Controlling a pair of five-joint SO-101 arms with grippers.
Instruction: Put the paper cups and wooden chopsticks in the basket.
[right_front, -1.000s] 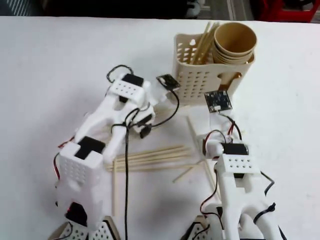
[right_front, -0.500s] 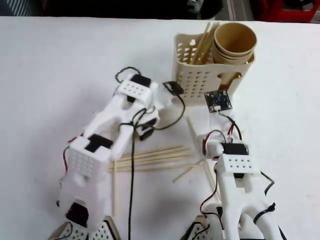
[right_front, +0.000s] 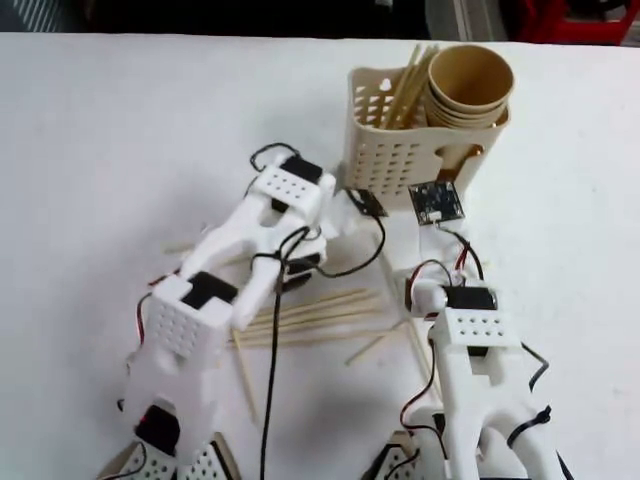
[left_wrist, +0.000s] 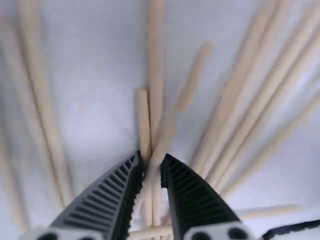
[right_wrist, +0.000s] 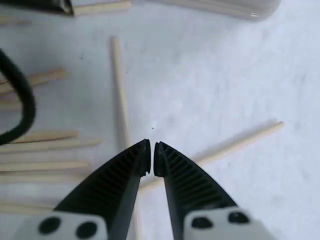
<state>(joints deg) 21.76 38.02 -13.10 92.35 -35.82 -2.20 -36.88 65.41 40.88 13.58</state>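
The left claw (left_wrist: 150, 167) has swung toward the basket (right_front: 400, 165), nipping one chopstick (left_wrist: 161, 142); the right claw (right_wrist: 152, 152) hangs closed. Pale chopsticks (right_front: 310, 312) lie strewn on the bench (right_front: 100, 130) between the arms, others standing beside stacked cups (right_front: 470, 80) in the basket.

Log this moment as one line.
left gripper: shut on chopstick | right gripper: shut, empty | basket: paper cups, upright chopsticks inside | loose chopsticks: on table
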